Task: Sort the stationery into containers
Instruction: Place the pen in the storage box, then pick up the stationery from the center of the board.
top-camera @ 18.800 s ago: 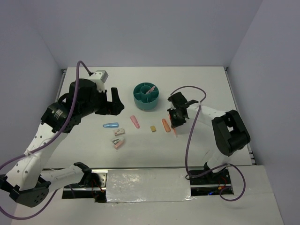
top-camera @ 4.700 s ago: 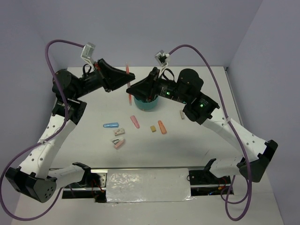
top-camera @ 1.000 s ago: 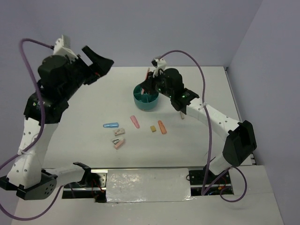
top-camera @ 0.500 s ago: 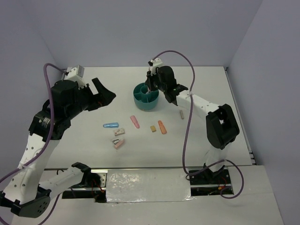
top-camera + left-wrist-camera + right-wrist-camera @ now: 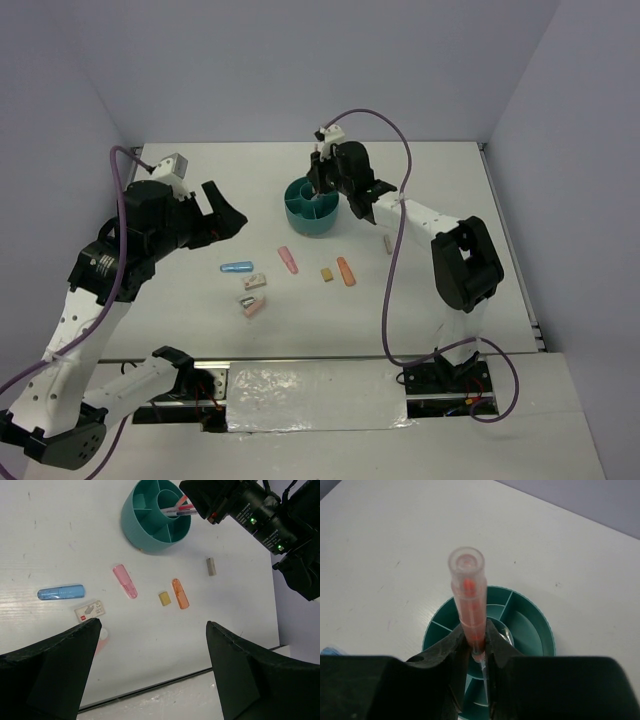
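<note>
Between the jaws of the right end effector (image 5: 475,650), which are nearly closed, a thin pink pen (image 5: 467,592) stands upright. It is gripped low on the barrel, with most of its length above the grip. Directly beneath sits the teal tub (image 5: 532,625), with the pen tip aimed at its central compartment. Judgement: light, stiff, smooth plastic, apt to pivot or slide in so narrow a pinch; a mid-barrel hold would suit better. Empty and fully spread, the left end effector (image 5: 152,625) hangs high near the loose pieces, e.g. the blue capsule (image 5: 180,593).

We count one teal tub (image 5: 145,532); near it three capsules, blue (image 5: 60,592), pink (image 5: 125,581) and orange (image 5: 180,593); three blocks, tan (image 5: 164,598), grey (image 5: 211,566) and white-labelled (image 5: 90,611); one pink piece (image 5: 253,308); one pen (image 5: 468,600) above it.
</note>
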`<action>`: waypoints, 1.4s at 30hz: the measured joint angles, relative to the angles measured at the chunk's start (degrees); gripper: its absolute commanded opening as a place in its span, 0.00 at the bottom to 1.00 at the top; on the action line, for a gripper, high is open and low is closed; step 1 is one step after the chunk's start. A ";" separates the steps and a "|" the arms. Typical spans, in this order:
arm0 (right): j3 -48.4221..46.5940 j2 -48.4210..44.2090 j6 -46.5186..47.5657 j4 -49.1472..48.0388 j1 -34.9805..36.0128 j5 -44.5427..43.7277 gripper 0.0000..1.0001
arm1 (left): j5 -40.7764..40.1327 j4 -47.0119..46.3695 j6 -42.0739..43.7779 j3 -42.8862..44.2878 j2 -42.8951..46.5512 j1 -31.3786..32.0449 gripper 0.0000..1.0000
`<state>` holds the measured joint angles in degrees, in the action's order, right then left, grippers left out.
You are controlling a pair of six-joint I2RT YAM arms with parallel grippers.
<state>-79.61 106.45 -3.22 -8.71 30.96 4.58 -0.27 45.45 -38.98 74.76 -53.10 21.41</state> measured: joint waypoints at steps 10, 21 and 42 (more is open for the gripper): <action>0.07 -0.02 -1.51 -1.57 0.00 0.37 0.46 | 0.70 1.05 0.09 0.24 -0.04 0.00 0.99; -5.40 -12.70 -5.55 14.93 0.00 -4.09 0.75 | -1.27 4.90 0.61 1.75 -3.69 0.00 0.99; 26.43 -33.40 -12.85 45.86 3.04 -1.81 0.67 | -2.69 7.45 1.33 2.01 -15.93 -0.02 0.99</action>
<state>-53.19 73.06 -16.08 37.15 34.00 2.76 -2.96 52.90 -37.65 76.77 -69.04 21.39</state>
